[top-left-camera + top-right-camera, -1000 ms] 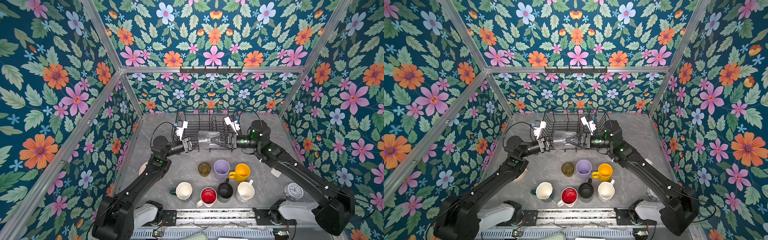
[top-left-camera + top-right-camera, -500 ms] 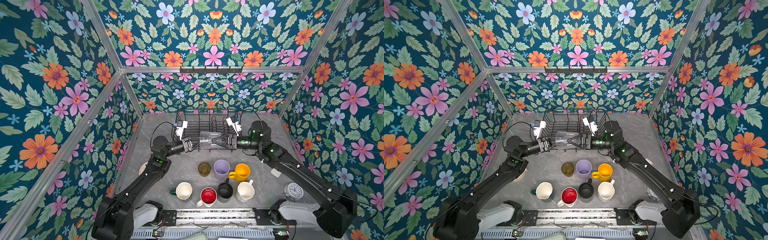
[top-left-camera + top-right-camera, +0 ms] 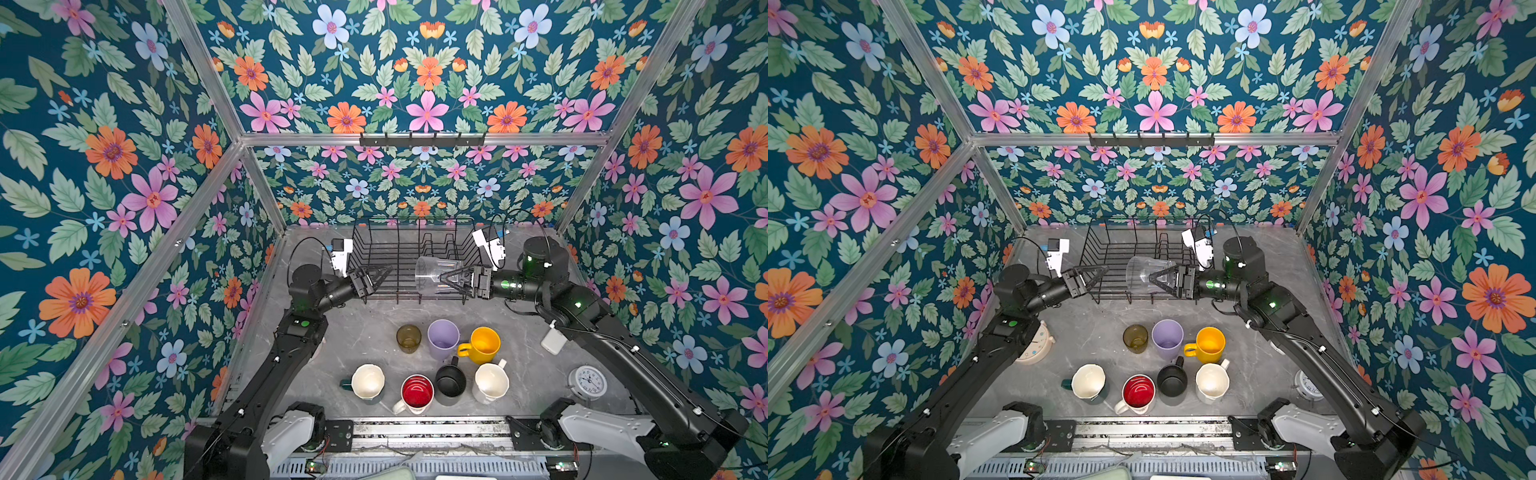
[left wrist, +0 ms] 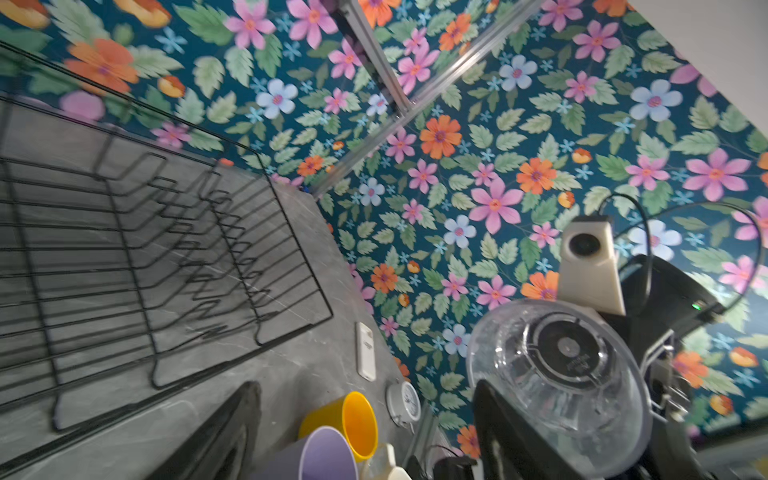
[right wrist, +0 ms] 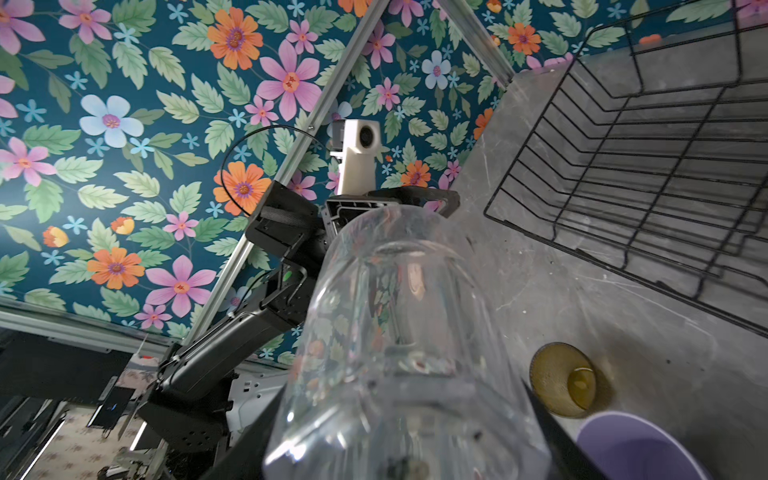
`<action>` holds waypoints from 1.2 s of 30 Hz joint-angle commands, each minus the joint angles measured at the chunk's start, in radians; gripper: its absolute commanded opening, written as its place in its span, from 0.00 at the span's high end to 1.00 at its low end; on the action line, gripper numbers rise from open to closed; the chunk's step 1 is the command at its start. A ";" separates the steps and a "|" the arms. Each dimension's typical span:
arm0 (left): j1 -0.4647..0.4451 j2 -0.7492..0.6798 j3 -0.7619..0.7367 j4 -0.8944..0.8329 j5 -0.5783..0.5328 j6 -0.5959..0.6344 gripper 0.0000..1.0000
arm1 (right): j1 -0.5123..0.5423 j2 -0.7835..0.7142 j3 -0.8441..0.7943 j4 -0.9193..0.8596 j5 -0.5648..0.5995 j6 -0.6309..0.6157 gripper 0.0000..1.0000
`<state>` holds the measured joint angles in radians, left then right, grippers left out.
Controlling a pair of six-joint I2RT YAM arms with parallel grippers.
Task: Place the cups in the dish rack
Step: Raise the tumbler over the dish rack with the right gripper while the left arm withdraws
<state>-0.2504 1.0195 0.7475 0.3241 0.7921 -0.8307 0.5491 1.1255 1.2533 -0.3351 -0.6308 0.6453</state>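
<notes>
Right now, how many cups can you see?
8. The clear glass is in the right gripper. On the table: olive, lilac, yellow, green, red-lined, black, cream. None seems hidden.

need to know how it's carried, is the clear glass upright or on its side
On its side: the clear glass lies horizontal, held off the table by the right gripper.

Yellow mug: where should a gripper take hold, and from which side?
Pinch its right-hand rim wall from straight above, one finger inside. The yellow mug stands upright, mouth open; its handle points left, close beside the lilac tumbler, and the cream mug crowds its near side, so the right looks freest.
</notes>
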 commanded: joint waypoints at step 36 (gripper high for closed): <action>0.016 -0.483 -0.067 -0.577 -0.762 0.350 0.01 | -0.176 0.721 0.739 -0.514 0.468 -0.453 0.92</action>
<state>-0.2359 0.5575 0.6849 -0.2317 0.0677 -0.4923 0.3756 1.8111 1.9434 -0.8261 -0.2199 0.2340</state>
